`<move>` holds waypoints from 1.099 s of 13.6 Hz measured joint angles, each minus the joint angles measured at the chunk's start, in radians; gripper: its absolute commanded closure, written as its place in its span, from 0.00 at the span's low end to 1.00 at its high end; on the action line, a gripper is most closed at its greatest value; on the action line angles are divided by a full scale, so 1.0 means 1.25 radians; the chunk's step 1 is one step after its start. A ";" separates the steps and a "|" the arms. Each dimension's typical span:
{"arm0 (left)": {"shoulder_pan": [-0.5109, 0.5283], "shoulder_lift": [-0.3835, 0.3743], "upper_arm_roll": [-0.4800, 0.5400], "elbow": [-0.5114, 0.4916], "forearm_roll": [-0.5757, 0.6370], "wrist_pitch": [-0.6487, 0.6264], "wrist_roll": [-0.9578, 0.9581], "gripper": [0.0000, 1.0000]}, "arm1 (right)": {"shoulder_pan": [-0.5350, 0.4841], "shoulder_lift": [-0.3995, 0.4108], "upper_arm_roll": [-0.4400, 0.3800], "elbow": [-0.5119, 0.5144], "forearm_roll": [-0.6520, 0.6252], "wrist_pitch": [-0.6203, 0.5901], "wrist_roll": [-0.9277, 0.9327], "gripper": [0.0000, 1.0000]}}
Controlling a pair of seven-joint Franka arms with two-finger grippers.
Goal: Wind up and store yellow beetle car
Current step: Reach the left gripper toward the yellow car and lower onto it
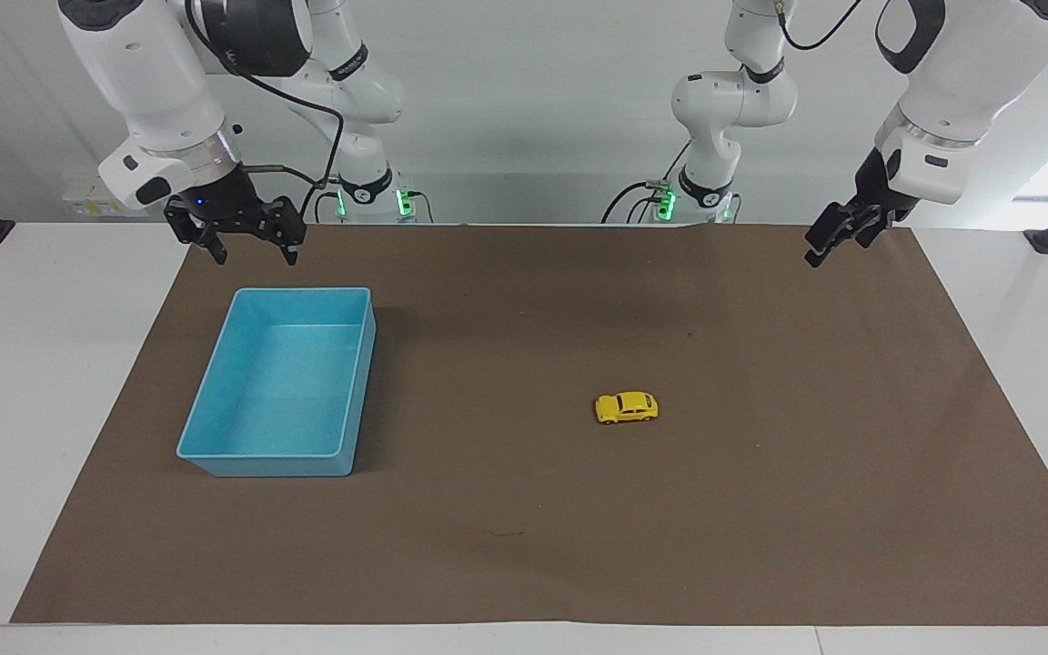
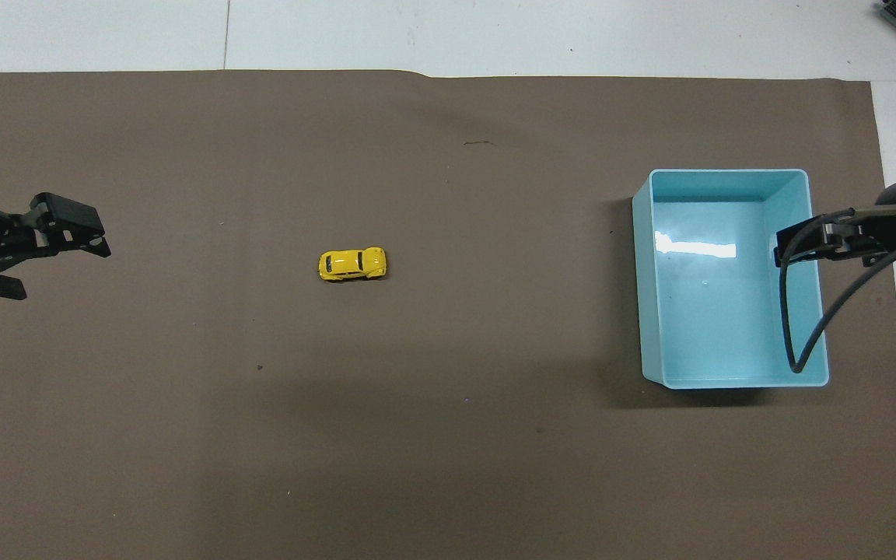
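Note:
The yellow beetle car (image 1: 626, 408) (image 2: 351, 264) stands on its wheels on the brown mat, around the middle of the table, toward the left arm's end. Nothing touches it. My left gripper (image 1: 829, 246) (image 2: 64, 272) hangs open and empty over the mat's edge at its own end, turned sideways, well apart from the car. My right gripper (image 1: 255, 256) (image 2: 786, 247) waits open and empty in the air over the blue tray's (image 1: 304, 292) (image 2: 728, 173) robot-side rim. The tray holds nothing.
A brown mat (image 1: 524, 546) (image 2: 448, 467) covers most of the white table. The blue tray sits toward the right arm's end. A black cable (image 2: 794, 327) from the right arm hangs over the tray in the overhead view.

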 measured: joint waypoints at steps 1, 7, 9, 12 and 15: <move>-0.016 0.004 -0.001 -0.012 0.000 0.023 -0.064 0.00 | 0.000 0.000 0.000 0.000 0.000 0.000 0.000 0.00; -0.073 0.036 -0.005 -0.032 0.002 0.102 -0.382 0.00 | 0.000 0.000 0.000 0.000 0.000 0.000 0.000 0.00; -0.087 0.048 -0.005 -0.032 0.002 0.126 -0.492 0.00 | 0.000 0.000 0.000 0.000 0.000 0.000 0.000 0.00; -0.131 0.080 -0.006 -0.037 0.002 0.180 -0.683 0.00 | 0.000 0.000 0.000 0.000 0.000 0.000 0.000 0.00; -0.177 0.139 -0.008 -0.038 0.003 0.232 -0.801 0.00 | 0.000 0.000 0.000 0.000 0.000 0.000 0.000 0.00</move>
